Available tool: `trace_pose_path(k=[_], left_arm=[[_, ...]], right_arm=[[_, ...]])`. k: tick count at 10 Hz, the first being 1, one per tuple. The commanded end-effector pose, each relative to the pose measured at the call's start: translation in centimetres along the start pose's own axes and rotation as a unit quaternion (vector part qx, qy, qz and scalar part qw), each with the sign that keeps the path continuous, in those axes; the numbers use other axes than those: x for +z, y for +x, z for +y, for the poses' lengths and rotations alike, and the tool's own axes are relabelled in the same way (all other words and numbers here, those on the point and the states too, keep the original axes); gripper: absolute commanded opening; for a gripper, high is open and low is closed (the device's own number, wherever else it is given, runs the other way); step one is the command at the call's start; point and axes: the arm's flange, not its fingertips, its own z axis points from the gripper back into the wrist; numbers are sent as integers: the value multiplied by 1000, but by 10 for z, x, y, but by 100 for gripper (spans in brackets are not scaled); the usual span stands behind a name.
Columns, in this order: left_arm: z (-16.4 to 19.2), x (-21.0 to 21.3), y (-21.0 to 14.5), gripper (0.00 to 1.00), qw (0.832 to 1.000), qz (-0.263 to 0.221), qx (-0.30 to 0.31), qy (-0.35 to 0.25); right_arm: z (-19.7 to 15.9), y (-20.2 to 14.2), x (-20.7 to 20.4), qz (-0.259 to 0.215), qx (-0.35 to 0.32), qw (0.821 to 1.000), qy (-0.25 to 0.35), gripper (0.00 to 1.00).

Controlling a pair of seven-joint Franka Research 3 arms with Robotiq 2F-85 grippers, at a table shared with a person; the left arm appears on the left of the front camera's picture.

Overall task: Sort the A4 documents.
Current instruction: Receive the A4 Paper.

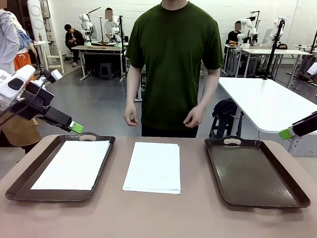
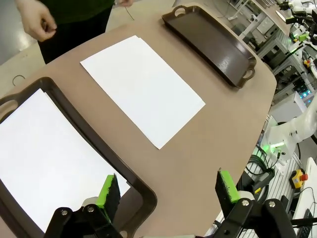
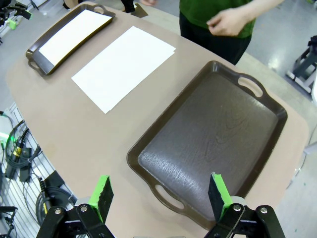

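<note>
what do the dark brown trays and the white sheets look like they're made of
Dark brown rectangular handled trays: likely moulded plastic, semi-gloss; light glints on a faint grain texture. Thin white rectangular A4 sheets: paper, matt; they lie flat, edges slightly offset.

No writing, label, brand, number or sign can be read anywhere. The thin white rectangular paper sheets look blank, and the dark brown rectangular handled trays carry no legible mark.
</note>
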Motion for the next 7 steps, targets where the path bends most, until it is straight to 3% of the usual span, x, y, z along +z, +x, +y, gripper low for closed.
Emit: trace_pose_path(k=[1, 7], left_arm=[[1, 1, 0, 100, 1000, -2, -4, 0], [1, 1, 0, 100, 1000, -2, -4, 0]], right_arm=[[0, 0, -2, -3, 0, 1000, 9, 100], [0, 0, -2, -3, 0, 1000, 9, 100]])
